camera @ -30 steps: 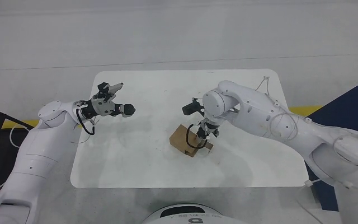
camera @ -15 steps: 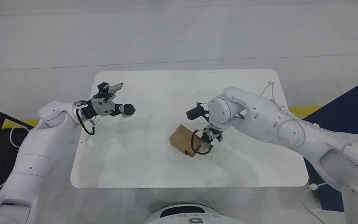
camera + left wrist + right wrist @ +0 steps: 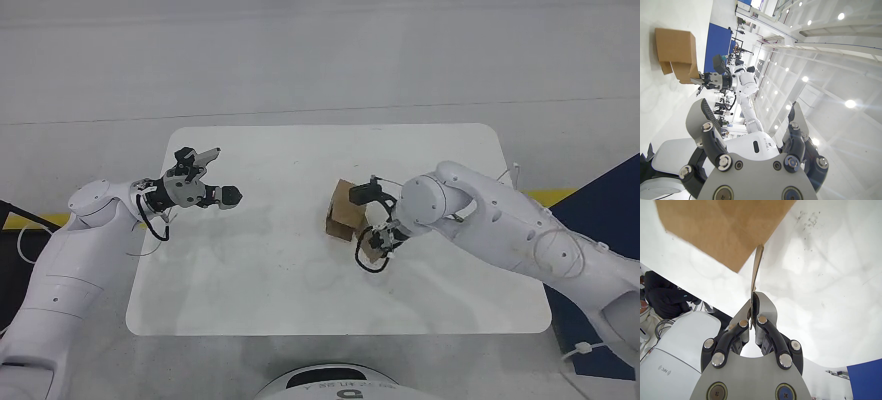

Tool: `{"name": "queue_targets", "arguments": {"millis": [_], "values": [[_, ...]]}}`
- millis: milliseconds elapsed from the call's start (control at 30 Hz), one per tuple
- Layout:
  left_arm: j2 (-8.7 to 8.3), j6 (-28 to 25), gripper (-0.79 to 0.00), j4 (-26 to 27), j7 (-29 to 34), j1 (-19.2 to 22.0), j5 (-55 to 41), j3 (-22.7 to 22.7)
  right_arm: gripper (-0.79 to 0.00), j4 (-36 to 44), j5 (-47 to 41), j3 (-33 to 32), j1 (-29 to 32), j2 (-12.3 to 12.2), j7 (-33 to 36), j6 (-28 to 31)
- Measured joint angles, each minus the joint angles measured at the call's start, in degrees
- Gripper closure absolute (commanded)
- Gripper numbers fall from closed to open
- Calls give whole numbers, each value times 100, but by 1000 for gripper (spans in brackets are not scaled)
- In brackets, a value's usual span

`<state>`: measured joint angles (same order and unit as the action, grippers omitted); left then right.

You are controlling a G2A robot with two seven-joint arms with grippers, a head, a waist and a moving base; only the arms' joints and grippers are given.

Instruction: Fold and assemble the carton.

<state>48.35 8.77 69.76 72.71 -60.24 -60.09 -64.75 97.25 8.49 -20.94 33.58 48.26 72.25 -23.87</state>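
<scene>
Between the clamped jaws of the right gripper (image 3: 753, 308) sits one flap (image 3: 756, 272) of the brown carton (image 3: 347, 208); its body stands just beyond them, interior hidden from view. Left gripper (image 3: 751, 113): jaws spread wide and empty, carton well apart.

**A:** White worktop (image 3: 260, 270) in view, corners rounded, its surface plain and flat.

**B:** One item on it: a brown carton (image 3: 347, 207), just right of centre.

**A:** Resting flat or tipped up off the surface? Can't tell from here.

**B:** And dark specks (image 3: 808, 219) scuff the worktop close beside it.
</scene>
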Motion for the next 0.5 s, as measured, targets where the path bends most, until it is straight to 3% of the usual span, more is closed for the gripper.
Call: {"name": "queue_targets", "arguments": {"millis": [100,233,400,500], "values": [[0,0,-785,0,0,0,0,0,0,314,-34,-347,236,-247,-61,199],[0,0,-785,0,0,0,0,0,0,329,-608,-949,523,-531,-17,937],[0,0,-785,0,0,0,0,0,0,-217,-2469,-1603,851,-671,156,2700],[0,0,-785,0,0,0,0,0,0,-171,-2762,-1581,842,-667,153,2889]]}}
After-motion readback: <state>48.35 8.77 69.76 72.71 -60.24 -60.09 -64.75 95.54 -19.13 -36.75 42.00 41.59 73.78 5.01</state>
